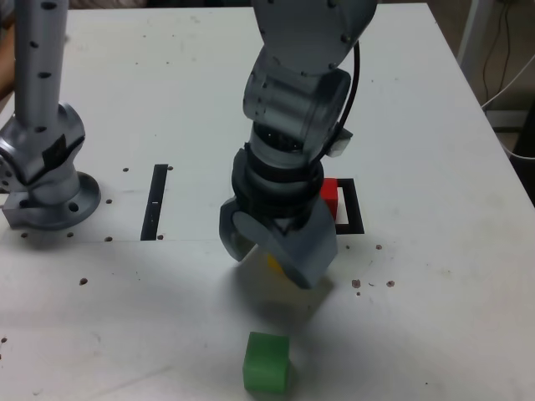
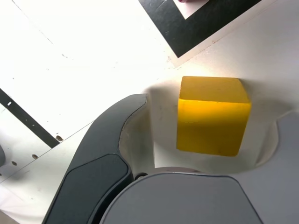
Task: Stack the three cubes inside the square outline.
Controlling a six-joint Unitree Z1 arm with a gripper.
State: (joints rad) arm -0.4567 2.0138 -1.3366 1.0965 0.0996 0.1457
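Down at the near-middle of the bench (image 1: 435, 109), the tool (image 1: 272, 251) was spread wide with the yellow cube (image 2: 212, 116) sitting between its jaws. In the wrist view you could see a clear gap on at least one side, so nothing was gripped; the cube looked like it was resting on the bench with its shadow right under it. My read is the arm was lined up that way to straddle the block before clamping down.

From the exterior view the yellow one was nearly hidden, just a sliver poking out under the tool. The red cube (image 1: 328, 195) was over at the square outline (image 1: 353, 219), to the exterior view's right of the arm; it seemed to be inside the border, but the arm blocked most of it so I couldn't swear to that. Makes sense as the base of the stack. The outline's black corner also showed in the wrist view, near the yellow cube, so the carry should be short.

The green cube (image 1: 267, 362) sat by itself at the front edge, well apart from the rest, probably last in line.

Also on the bench: a thin black strip (image 1: 155, 202) and the arm's base (image 1: 50, 167) on the exterior view's left.
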